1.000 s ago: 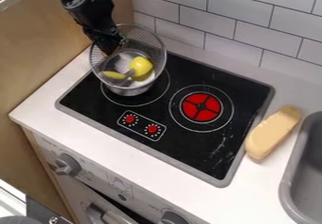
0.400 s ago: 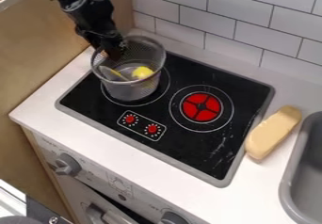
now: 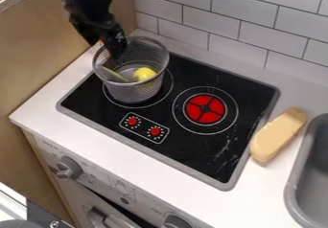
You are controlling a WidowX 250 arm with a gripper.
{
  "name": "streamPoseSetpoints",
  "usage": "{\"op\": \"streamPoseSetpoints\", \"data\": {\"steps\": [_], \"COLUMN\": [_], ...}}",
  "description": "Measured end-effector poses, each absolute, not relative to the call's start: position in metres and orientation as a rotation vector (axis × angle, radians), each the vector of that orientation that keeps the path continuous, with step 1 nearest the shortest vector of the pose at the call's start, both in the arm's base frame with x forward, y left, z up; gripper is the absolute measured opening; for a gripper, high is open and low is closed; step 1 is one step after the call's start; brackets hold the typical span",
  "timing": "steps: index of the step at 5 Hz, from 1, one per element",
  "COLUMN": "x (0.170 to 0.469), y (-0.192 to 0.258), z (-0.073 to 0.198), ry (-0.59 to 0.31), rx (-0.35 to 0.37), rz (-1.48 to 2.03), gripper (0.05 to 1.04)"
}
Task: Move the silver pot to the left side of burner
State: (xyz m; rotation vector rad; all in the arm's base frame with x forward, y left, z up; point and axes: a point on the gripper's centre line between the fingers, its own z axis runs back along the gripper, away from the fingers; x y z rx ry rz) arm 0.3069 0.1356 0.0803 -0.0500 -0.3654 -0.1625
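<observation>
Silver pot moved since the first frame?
Yes, slightly: the silver pot has levelled out, and its bottom edge sits a bit closer to the red knobs.

Pot (image 3: 134, 92): silver metal mesh. Cooktop (image 3: 211, 159): glossy black, scuffed. Wall tiles (image 3: 214, 15): smooth, glossy white. Side panel (image 3: 45, 54): wood-look.

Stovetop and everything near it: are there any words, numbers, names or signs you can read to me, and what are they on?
None that I can read for sure.
Left red knob: little white marks around it, too small to read.
Right red knob: the same, too small.
Oven front: faint print, too small to read.
Silver pot: no writing I can make out.
</observation>
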Motion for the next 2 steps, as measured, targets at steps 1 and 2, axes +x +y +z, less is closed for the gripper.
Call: {"op": "streamPoseSetpoints", "data": {"steps": [1,2], "x": [0.304,0.303], "y": [0.137,0.142], "z": [0.09,0.102], "ry": [-0.324,-0.279], "rx": [-0.046,-0.036], "rz": [-0.138,-0.146], "gripper": [1.0,1.0]}}
